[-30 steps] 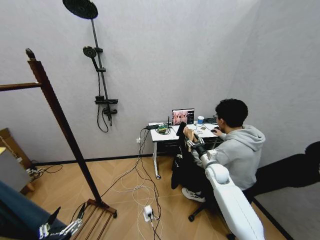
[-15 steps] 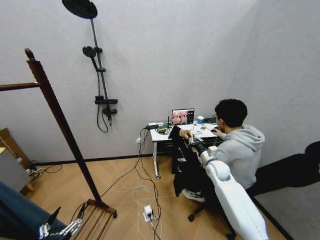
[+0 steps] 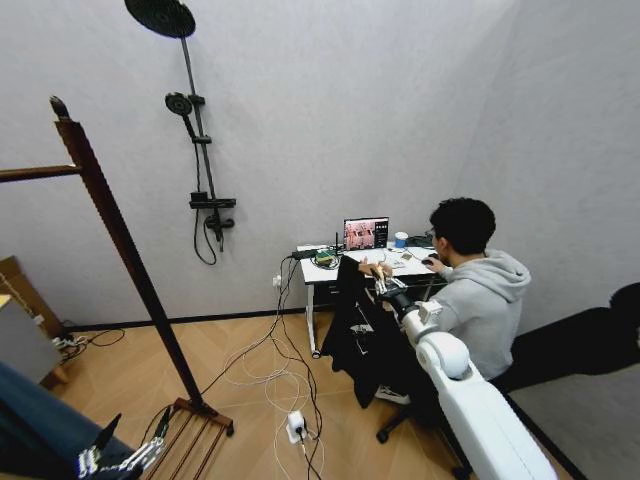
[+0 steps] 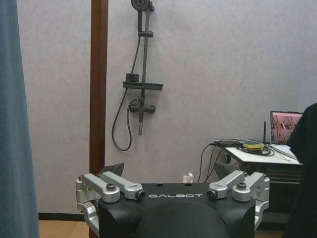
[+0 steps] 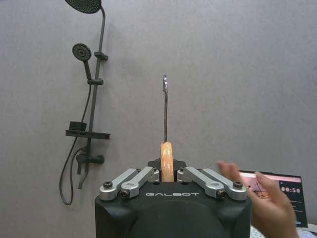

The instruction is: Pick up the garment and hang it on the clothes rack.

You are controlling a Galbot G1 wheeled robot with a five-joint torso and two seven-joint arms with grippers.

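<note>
The right claw (image 3: 381,287) is clamped on the wooden hanger (image 5: 167,159) of the garment (image 3: 352,335), which dangles beside the surface (image 3: 325,272) — well apart from the clothes rack (image 3: 120,240) — so a swing could snag a person's hand (image 5: 267,203); the left claw (image 3: 130,440) hangs low, fingers spread.

The clothes rack (image 3: 120,235) runs off the picture's left edge. The garment (image 3: 355,335) hides part of the table behind it.

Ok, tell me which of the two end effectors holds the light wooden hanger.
The right end effector: shut on the hanger, black garment hanging below. The left end effector is open and empty, low beside the dark-brown wooden clothes rack.
</note>
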